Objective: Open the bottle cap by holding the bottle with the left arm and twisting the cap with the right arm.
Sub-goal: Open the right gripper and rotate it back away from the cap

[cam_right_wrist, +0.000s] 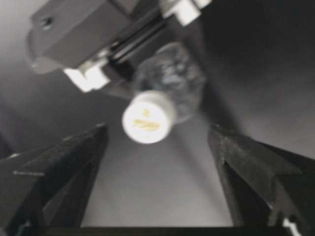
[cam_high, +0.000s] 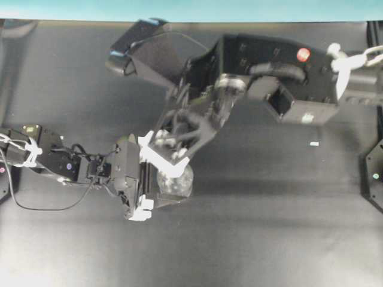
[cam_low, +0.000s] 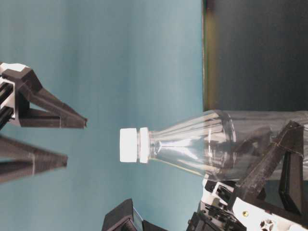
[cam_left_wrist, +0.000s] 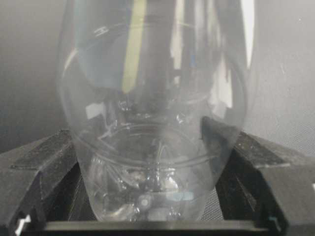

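Clear plastic bottle (cam_left_wrist: pixel 152 147) stands on the dark counter (cam_high: pixel 269 239), gripped low on its body by the left hand (cam_high: pixel 157 182). Right hand (cam_right_wrist: pixel 157 147) hangs spread wide above, clear of the white bottle cap (cam_right_wrist: pixel 147 118).

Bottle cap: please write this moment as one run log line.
left gripper: shut on bottle | right gripper: open, clear of bottle cap | cap: on
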Robot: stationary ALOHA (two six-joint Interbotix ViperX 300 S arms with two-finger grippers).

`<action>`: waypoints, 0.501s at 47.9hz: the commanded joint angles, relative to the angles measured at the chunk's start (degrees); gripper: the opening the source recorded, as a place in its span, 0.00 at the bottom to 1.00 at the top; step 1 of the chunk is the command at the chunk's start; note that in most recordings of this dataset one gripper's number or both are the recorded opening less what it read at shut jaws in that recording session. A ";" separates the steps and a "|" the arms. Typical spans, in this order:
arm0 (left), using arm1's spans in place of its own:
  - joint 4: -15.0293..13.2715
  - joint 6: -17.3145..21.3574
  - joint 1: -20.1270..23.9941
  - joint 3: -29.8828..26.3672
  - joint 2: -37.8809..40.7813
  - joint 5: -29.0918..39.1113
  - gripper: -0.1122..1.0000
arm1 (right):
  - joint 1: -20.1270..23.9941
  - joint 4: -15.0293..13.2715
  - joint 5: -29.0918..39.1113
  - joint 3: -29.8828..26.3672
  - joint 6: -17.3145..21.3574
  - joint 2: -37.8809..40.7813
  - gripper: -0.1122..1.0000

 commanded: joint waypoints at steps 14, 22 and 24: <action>0.18 -0.18 -0.44 -0.70 -0.35 -0.09 0.83 | 5.27 0.00 0.70 -0.26 10.90 2.37 0.80; 0.18 0.00 -0.44 -0.62 -0.35 -0.09 0.83 | 4.66 -0.26 0.97 0.44 10.81 3.16 0.80; 0.18 0.09 -0.44 -0.62 -0.35 -0.09 0.83 | 4.39 -0.26 1.14 0.53 10.72 3.25 0.80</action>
